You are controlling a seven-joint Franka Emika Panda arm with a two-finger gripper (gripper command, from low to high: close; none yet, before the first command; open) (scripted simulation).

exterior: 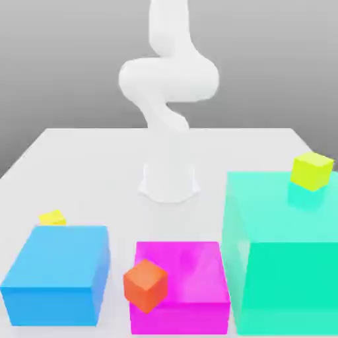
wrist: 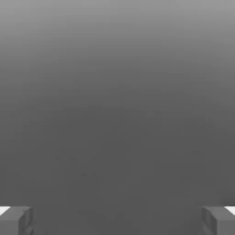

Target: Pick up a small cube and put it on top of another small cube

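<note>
A small cube point(exterior: 51, 217) of warm yellow lies on the white table just behind the blue block point(exterior: 58, 274), at the exterior view's left. The white arm point(exterior: 168, 79) rises from its base point(exterior: 169, 183) at the table's middle and runs off the top of the exterior view. In the hand view my gripper point(wrist: 117, 221) is open, its grey fingertips point(wrist: 16, 220) standing far apart with nothing between them, against a plain grey background.
A large teal block point(exterior: 284, 254) stands at the exterior view's right with a lime yellow-green cube point(exterior: 311, 170) on its top. A magenta block point(exterior: 179, 285) sits in front, with an orange cube point(exterior: 145, 285) at its left front corner.
</note>
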